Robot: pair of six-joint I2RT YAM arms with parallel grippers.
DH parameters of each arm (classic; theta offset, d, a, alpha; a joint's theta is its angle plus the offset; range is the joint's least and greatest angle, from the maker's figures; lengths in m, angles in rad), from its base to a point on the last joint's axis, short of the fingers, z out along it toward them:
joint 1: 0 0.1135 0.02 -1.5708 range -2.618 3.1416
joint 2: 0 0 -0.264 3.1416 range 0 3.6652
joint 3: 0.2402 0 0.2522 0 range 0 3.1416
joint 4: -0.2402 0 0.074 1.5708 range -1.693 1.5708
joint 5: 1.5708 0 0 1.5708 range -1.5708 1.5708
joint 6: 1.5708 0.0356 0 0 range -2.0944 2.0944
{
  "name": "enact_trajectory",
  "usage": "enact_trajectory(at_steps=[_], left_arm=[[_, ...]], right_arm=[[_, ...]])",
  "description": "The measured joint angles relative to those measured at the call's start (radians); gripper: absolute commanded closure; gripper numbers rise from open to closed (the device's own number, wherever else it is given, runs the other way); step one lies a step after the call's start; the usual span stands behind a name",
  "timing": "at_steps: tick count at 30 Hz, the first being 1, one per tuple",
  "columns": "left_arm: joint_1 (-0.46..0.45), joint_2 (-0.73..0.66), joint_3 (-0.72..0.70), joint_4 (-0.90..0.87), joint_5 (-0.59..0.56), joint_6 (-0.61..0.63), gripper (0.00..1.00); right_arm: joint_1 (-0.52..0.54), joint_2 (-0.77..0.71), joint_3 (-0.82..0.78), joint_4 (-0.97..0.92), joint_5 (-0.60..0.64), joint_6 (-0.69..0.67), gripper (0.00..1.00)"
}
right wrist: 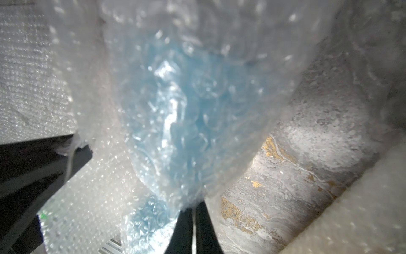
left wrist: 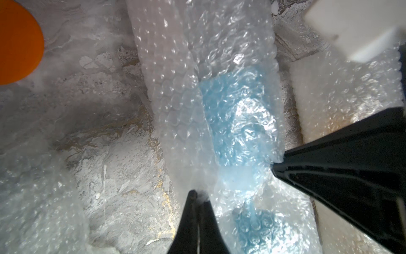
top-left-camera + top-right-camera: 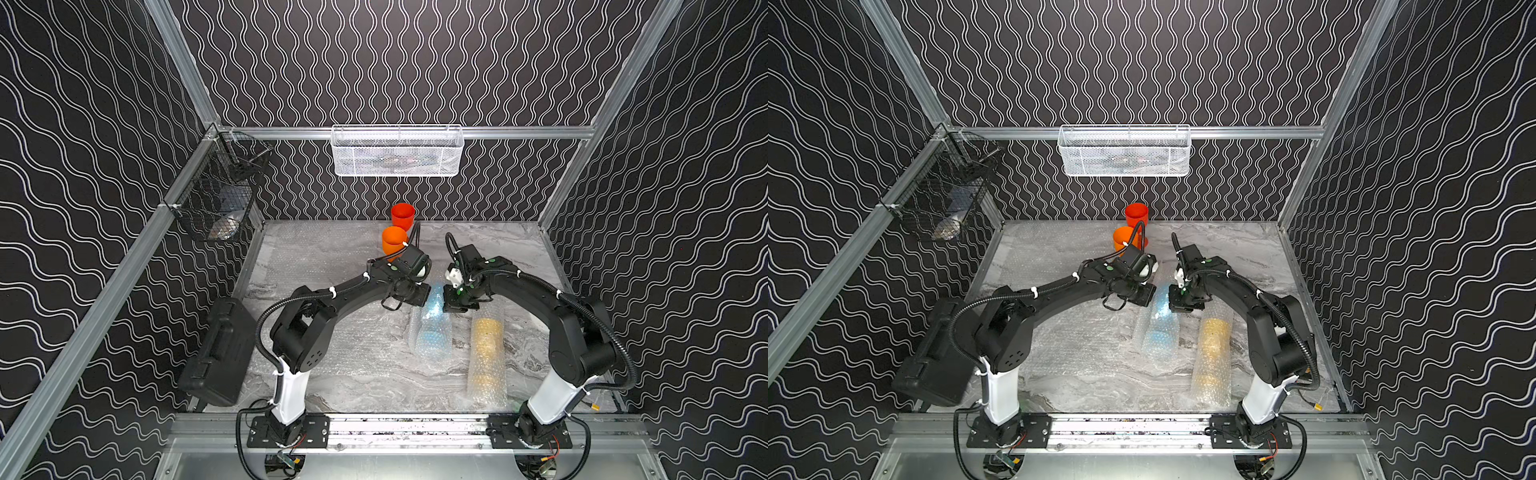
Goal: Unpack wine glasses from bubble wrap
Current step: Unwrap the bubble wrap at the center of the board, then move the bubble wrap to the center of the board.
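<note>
Two of four goblets, the red goblet (image 3: 402, 215) and orange goblet (image 3: 394, 243), stand bare at the back of the tabletop (image 3: 332, 374). The light blue goblet (image 3: 433, 332) lies mid-table inside its bubble wrap (image 2: 219, 55), whose far end the left gripper (image 2: 198, 194) and right gripper (image 1: 194, 205) each pinch with fingers closed. The yellow goblet (image 3: 486, 349) lies wrapped just beside it, untouched; roughly half the task remains.

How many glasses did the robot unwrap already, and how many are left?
Two look done: the red glass and orange glass stand bare at the back. In hand: the left claw and right claw are both shut on the wrap around the blue glass. To do: the yellow glass lies fully wrapped beside it.
</note>
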Motion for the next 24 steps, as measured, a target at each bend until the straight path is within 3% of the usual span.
enact_trajectory(at_steps=[16, 24], left_arm=[[0.000, -0.001, 0.004, 0.002, 0.011, -0.004, 1.00], [0.000, 0.058, 0.152, -0.004, 0.033, -0.020, 1.00]], right_arm=[[-0.012, -0.011, 0.000, -0.002, 0.000, 0.000, 0.94], [-0.056, -0.031, 0.045, 0.004, -0.001, -0.005, 0.94]])
